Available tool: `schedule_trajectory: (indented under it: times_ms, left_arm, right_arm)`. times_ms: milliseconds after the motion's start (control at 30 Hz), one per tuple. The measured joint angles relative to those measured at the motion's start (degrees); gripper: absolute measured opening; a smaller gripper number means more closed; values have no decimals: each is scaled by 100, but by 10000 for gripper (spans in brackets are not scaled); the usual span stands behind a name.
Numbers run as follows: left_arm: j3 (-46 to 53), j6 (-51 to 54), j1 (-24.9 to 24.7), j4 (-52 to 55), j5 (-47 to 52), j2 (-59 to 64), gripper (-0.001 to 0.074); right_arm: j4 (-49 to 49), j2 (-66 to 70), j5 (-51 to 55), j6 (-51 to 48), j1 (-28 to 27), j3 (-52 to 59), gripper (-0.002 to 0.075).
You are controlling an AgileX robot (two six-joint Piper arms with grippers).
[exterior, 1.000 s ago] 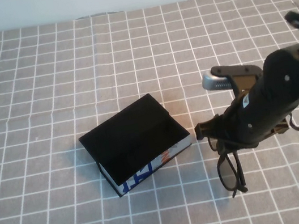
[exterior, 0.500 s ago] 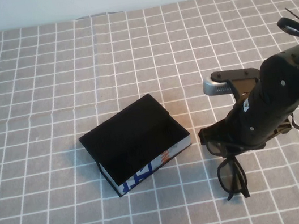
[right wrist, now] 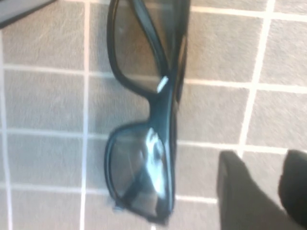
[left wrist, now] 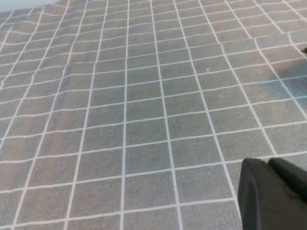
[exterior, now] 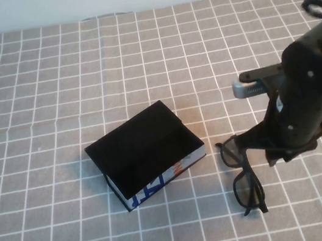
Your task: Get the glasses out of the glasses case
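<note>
The black glasses (exterior: 242, 172) lie on the checked cloth to the right of the glasses case (exterior: 144, 151), arms folded. The case is a black box with its flap lid shut and a white side with blue lettering and an orange mark. My right gripper (exterior: 273, 156) hovers just right of the glasses, open and empty. In the right wrist view the glasses (right wrist: 160, 110) lie beside the gripper (right wrist: 266, 191), apart from its fingers (right wrist: 235, 189). My left gripper (left wrist: 276, 191) shows only in the left wrist view, shut and empty over bare cloth.
A grey cloth with a white grid (exterior: 50, 83) covers the whole table, with a pale wall along the far edge. The right arm's black body (exterior: 304, 90) and its cables stand over the right side.
My right gripper has let go of the glasses and moved right and slightly away. The glasses now rest on the cloth. The case has not moved.
</note>
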Motion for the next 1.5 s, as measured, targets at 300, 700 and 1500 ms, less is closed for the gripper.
schedule_trajectory:
  times_ms: [300,700,1500]
  left_arm:
    - [0,0,0,0,0,0,-4]
    - [0,0,0,0,0,0,-4]
    - [0,0,0,0,0,0,-4]
  right_arm:
    - [330,-1312,518,-636,0,96,-8]
    - [691,-3286,1307,-1575,0,603,-16]
    - [-1429,-7823,-6193,-1850,-2284,6492,-18]
